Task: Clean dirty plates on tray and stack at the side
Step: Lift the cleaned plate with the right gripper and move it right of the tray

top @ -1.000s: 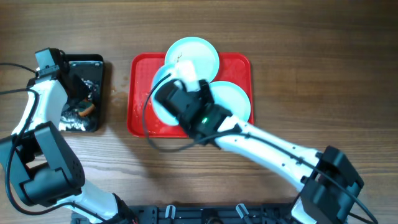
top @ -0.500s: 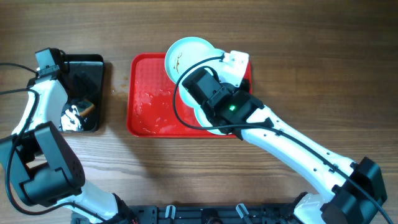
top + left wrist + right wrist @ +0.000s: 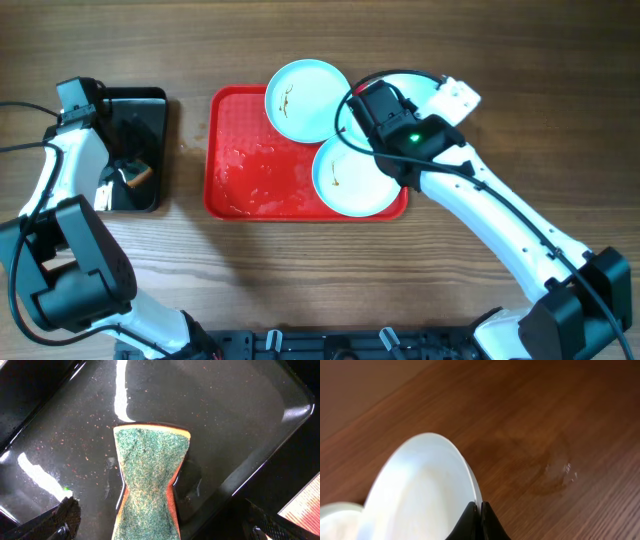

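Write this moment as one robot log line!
right gripper: clamps held plate by rim | over table | tray: two streaked plates | left gripper: open over sponge

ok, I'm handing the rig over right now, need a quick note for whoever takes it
Left gripper: open, fingers wide either side of the sponge, which appears to lie in the wet black tray.
Right gripper: shut on the rim of the held plate, over bare wood just right of the red tray; no streaks visible on it.
On the tray: top plate and lower-right plate, both brown-streaked.
Done: nothing stacked yet.
Left: set this plate aside, clean and stack the other two.
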Controlling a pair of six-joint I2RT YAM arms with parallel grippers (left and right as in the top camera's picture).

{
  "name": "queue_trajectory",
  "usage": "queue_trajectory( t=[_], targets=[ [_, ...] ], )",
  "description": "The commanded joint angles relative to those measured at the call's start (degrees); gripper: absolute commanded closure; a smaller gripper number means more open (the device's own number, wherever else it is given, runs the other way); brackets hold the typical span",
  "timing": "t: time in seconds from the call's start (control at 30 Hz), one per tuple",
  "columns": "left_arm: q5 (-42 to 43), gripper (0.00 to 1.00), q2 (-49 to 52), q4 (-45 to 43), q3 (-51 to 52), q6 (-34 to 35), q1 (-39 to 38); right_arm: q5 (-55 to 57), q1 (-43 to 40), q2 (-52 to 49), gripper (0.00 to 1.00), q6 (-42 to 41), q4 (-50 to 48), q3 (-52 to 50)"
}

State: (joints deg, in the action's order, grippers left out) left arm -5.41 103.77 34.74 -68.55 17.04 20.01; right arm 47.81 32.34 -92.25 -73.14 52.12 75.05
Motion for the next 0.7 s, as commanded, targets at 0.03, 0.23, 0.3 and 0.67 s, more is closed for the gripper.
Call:
queue_trajectory(
  t=[0.03, 0.23, 0.3, 0.67],
  targets=[
    [0.7, 0.00, 0.3, 0.1, -0.7, 0.1, 0.4, -0.4, -4.2, -2.1, 0.96, -14.1, 3.3, 0.6],
    [0.8, 0.00, 0.3, -0.1, -0.7, 0.1, 0.4, -4.2, -9.8, -2.9, 0.96, -21.6, 6.1, 0.6],
    [0.9, 0.01, 0.3, -0.5, -0.7, 0.1, 0.4, -4.6, -11.3, -3.2, 0.96, -21.4, 6.2, 0.6],
    [0.9, 0.00, 0.3, -0.9, -0.7, 0.1, 0.4, -37.7, -11.0, -7.3, 0.96, 29.6, -16.0, 0.6]
  ],
)
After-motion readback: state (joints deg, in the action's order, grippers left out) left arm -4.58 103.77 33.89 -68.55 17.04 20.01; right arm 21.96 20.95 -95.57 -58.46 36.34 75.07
